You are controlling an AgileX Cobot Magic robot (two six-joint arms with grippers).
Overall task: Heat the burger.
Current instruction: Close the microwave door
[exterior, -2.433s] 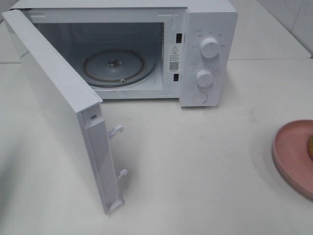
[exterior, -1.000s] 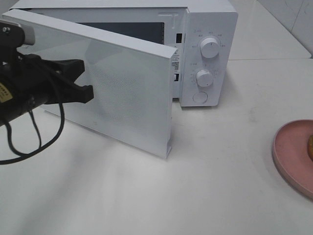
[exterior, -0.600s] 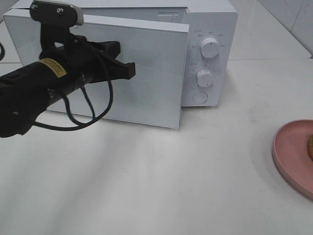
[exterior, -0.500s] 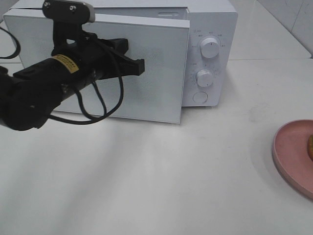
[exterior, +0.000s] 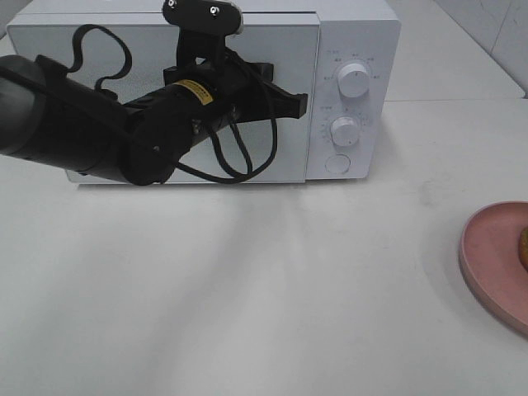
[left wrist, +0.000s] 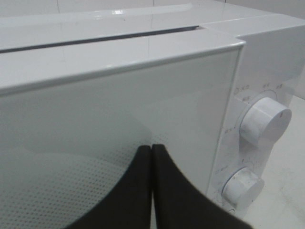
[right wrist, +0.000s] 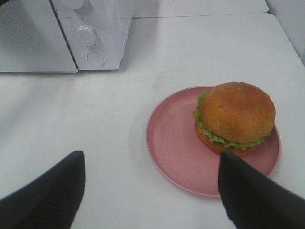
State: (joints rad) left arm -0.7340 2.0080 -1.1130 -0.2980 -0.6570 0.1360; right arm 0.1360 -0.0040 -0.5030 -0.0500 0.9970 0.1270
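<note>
Against the microwave (exterior: 206, 49) door we see the left gripper (exterior: 302, 104) closed and empty, while the right gripper (right wrist: 150, 191) hangs open above the burger (right wrist: 235, 117) on its plate (right wrist: 171, 143).

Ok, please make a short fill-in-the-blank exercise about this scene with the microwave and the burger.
1. The microwave door is ____.
2. The burger lies on a ____ plate.
3. The left gripper has its jaws ____ against the door.
4. The microwave has ____ round knobs, one above the other.

Missing words: closed; pink; shut; two
</note>
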